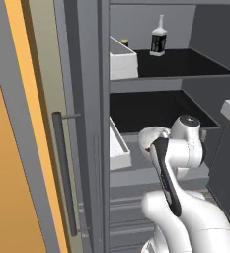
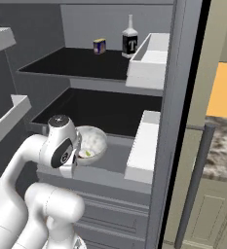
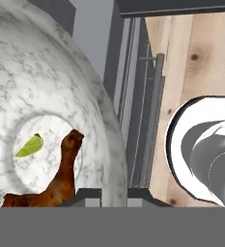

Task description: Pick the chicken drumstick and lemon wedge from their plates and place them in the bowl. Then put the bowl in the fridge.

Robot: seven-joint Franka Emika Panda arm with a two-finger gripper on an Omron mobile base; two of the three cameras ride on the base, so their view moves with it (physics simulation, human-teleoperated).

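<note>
While the gripper [image 3: 103, 193] sits closed on the near rim of the bowl [image 3: 61, 87], the hand view looks straight down into it: the chicken drumstick [image 3: 56, 181] lies against the inner wall with its thin end up, and the lemon wedge [image 3: 30, 145] rests on the bowl's floor just beside it. Both foods are therefore in the bowl, so the picking part of the task looks finished. From the right base view the bowl hangs at the open fridge [image 2: 110, 121], over the grey ledge in front of the lower dark shelf [image 2: 105, 112]; whether it already touches that ledge I cannot tell. What seems left is to set it down, let go and back the arm out. Close to the bowl's right a white door bin [image 2: 143, 146] narrows the way, and the robot's own elbow crowds the left. Farther in, on the upper shelf [image 2: 81, 63], stand a small can [image 2: 99, 45] and a white bottle [image 2: 129, 41] with a black label, with another white bin [image 2: 149, 61] beside them, all well clear of the bowl.
</note>
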